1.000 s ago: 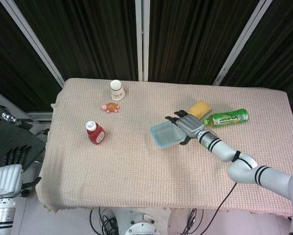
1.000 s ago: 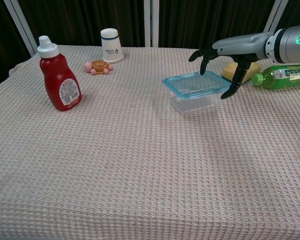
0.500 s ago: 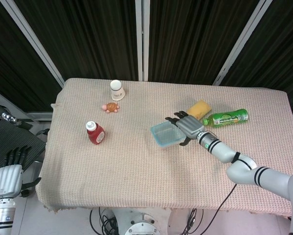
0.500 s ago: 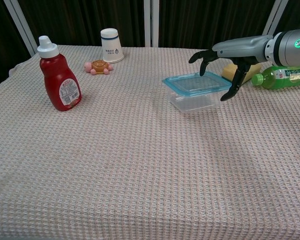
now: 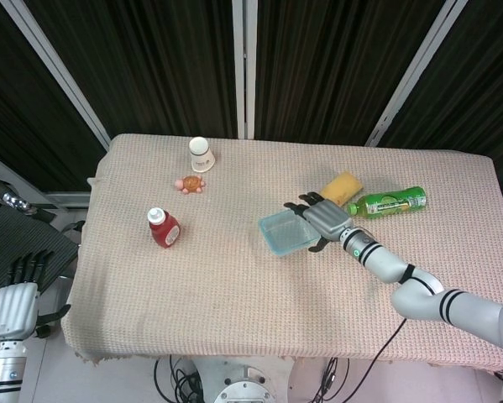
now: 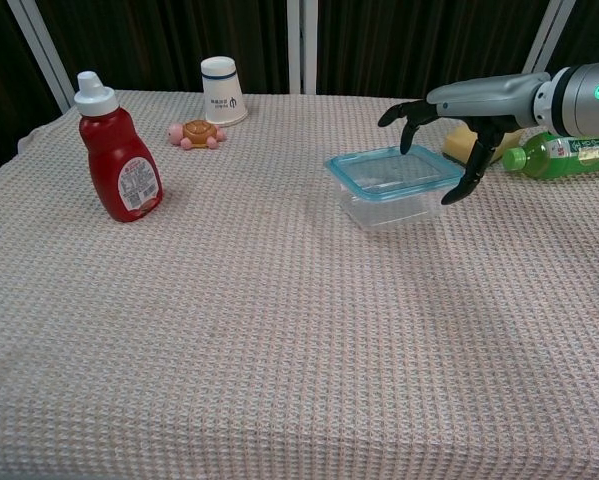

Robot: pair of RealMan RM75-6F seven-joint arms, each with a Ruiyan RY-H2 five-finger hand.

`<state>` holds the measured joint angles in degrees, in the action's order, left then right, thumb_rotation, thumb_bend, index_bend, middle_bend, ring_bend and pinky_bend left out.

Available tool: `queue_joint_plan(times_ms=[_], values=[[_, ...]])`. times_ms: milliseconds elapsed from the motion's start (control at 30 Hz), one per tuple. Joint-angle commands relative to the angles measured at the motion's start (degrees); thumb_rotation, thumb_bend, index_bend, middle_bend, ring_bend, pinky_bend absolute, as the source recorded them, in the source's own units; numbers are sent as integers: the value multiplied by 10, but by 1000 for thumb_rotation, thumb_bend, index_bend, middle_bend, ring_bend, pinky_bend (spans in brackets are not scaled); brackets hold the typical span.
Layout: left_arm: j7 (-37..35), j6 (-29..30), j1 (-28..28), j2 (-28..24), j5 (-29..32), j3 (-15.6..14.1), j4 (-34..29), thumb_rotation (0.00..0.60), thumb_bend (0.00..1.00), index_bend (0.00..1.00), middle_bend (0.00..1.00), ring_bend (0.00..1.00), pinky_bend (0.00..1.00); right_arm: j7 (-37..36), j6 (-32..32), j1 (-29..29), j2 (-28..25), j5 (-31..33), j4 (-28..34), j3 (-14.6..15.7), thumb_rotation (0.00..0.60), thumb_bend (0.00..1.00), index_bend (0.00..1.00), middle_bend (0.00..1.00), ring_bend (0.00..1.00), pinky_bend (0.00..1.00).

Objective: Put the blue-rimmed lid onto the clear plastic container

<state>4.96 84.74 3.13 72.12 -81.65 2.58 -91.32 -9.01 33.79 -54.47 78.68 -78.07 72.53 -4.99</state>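
lid (image 6: 391,168) seated on container (image 6: 394,202), right hand (image 6: 449,115) above

Lid (image 6: 393,168) on container (image 6: 391,199) at surface (image 6: 279,330) centre-right, right hand (image 6: 457,105) over its right edge, sponge (image 5: 343,186) and bottle (image 5: 388,202) behind-right, ketchup bottle (image 6: 118,150), toy turtle (image 6: 194,133), cup (image 6: 222,91) left.

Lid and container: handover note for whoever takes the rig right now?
Right hand: open, fingers spread, hovering over the right edge of the blue-rimmed lid; contact unclear.
Left hand: open, hanging off the table's left side, holding nothing.
Lid sits on the clear plastic container, mid-right of the table.
Done: lid placed.
Left: check it's seated, perhaps press it down, then pull the right hand clear.
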Motion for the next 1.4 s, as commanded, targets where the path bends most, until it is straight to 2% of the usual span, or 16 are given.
queue_joint_plan(times_ms=[33,167,300,633,900,1233,1400], values=[[1,0,0,0,0,0,-1,600,0,95,62,0,0,6,20,5,-21,-13,32,-4,600,26,36,231,0,0],[1,2,0,-1,-2,1,-2,600,0,95,62,0,0,14,37,6,-38,-23,66,-8,600,26,36,231,0,0],[2,1,1,-1,-4,0,-3,600,0,95,61,0,0,25,31,-7,-29,-21,75,-17,600,26,36,231,0,0],[-4,4,-4,0,0,-1,0,600,0,95,61,0,0,71,-24,-50,35,24,23,-29,600,26,36,231,0,0],[-8,3,-4,2,-1,-1,5,600,0,95,61,0,0,97,-36,-61,56,40,9,-24,600,26,36,231,0,0],[-11,4,-5,4,-4,-2,9,600,0,94,61,0,0,114,-32,-58,58,57,8,-20,600,26,36,238,0,0],[-11,9,-6,3,-5,-1,7,600,0,93,61,0,0,101,5,-44,33,44,39,-29,600,26,36,234,0,0]])
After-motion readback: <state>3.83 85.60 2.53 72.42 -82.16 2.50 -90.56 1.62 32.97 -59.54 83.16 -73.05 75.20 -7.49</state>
